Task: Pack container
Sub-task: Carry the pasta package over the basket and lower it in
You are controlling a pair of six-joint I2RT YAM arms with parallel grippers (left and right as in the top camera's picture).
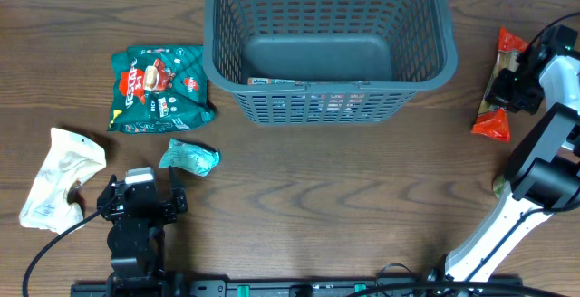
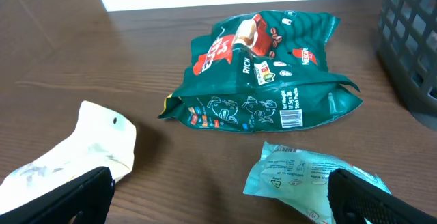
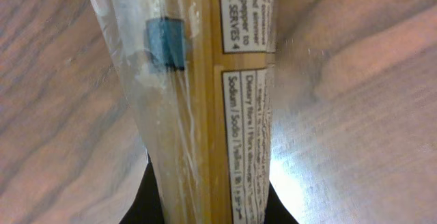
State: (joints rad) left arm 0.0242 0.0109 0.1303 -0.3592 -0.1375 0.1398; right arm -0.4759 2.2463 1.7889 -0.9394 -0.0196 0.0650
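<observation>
container (image 1: 424, 71) stands well to the left of the right gripper (image 1: 507, 84), whose fingers (image 3: 147, 200) clench a long red-ended packet (image 1: 494, 125). left gripper (image 1: 145, 193) is released, with a teal sachet (image 2: 300, 179) just ahead by its right finger and a green bag (image 2: 263, 74) beyond.

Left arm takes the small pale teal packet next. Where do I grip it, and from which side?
Bring the left end effector down from above and pinch the small teal packet across its middle. It lies flat on the table, apart from the green bag, so both long edges are free.
</observation>
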